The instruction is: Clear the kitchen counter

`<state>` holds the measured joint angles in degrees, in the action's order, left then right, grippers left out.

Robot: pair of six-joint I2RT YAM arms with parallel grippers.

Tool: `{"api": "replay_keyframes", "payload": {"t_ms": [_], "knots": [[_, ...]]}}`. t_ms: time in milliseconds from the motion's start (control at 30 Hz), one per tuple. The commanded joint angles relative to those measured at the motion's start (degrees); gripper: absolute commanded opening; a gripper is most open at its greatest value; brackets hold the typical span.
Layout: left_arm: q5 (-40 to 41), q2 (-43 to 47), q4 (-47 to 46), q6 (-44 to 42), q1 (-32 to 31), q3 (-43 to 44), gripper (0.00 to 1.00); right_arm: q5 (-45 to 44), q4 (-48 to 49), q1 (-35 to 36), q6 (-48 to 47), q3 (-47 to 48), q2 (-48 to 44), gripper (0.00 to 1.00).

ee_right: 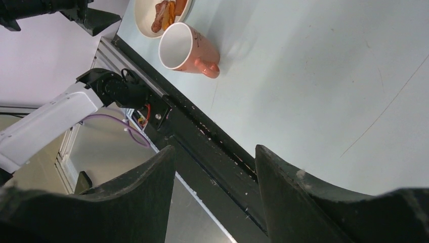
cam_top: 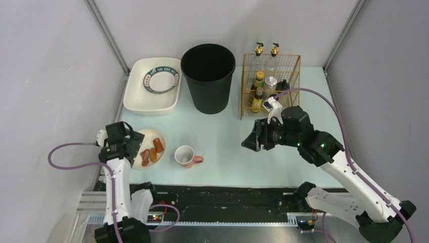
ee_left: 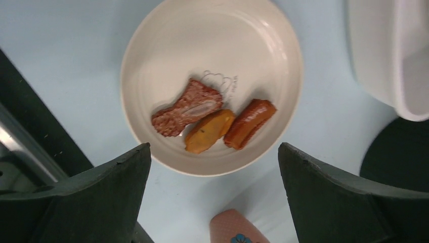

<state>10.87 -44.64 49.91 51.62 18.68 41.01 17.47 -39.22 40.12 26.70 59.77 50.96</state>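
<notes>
The pale mint-green kitchen counter (cam_top: 227,147) carries a cream plate (cam_top: 154,157) with three pieces of food on it (ee_left: 208,130) at the front left. A pink mug (cam_top: 186,156) stands upright just right of the plate. My left gripper (cam_top: 132,145) is open and empty above the plate's left edge; in the left wrist view (ee_left: 215,152) the plate (ee_left: 212,50) lies ahead of its fingers. My right gripper (cam_top: 251,139) is open and empty, held above the counter's middle right and pointing left; in its wrist view (ee_right: 215,152) the mug (ee_right: 184,48) lies far ahead.
A white tray (cam_top: 132,96) holding a patterned bowl stands at the back left. A black bin (cam_top: 208,77) stands at the back middle. A wire basket (cam_top: 269,83) with several bottles is at the back right. A black rail (cam_top: 222,195) runs along the front edge.
</notes>
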Motion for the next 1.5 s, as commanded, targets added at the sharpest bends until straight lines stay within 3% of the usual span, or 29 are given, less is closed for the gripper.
{"api": "replay_keyframes", "payload": {"t_ms": [0, 333, 633, 767, 867, 1133, 1233, 1467], "knots": [[2.2, -3.3, 2.6, 2.7, 0.6, -0.8, 1.0, 0.5, -0.4, 0.6, -1.1, 0.0, -0.2, 0.63], [-5.5, -0.7, 3.1, -3.9, 0.5, -3.1, 1.0, 0.1, 2.6, 1.7, 0.5, 0.1, 1.1, 0.63], [-22.6, 7.1, 3.8, -14.6, 0.5, 0.2, 1.0, 3.1, 13.5, 3.4, 5.5, 1.9, 12.2, 0.61], [-25.9, 10.5, 5.3, -18.2, 0.5, 2.0, 1.0, 3.6, 18.3, 4.3, 8.8, 4.7, 17.9, 0.61], [-23.1, 11.5, 8.3, -20.5, 0.5, 4.4, 1.0, 3.0, 21.7, 5.2, 11.6, 6.2, 21.6, 0.61], [-3.3, 6.1, 11.6, -21.3, 1.2, 9.5, 1.0, 1.1, 25.5, 7.4, 14.4, 8.2, 29.1, 0.6], [-1.6, 1.4, 9.1, -22.3, 3.6, 9.6, 1.0, 1.3, 25.3, 7.7, 14.0, 8.8, 30.4, 0.59], [-7.7, -9.6, 6.1, -28.4, 12.0, 11.9, 1.0, 0.8, 23.9, 8.6, 12.6, 8.8, 31.5, 0.58]]}}
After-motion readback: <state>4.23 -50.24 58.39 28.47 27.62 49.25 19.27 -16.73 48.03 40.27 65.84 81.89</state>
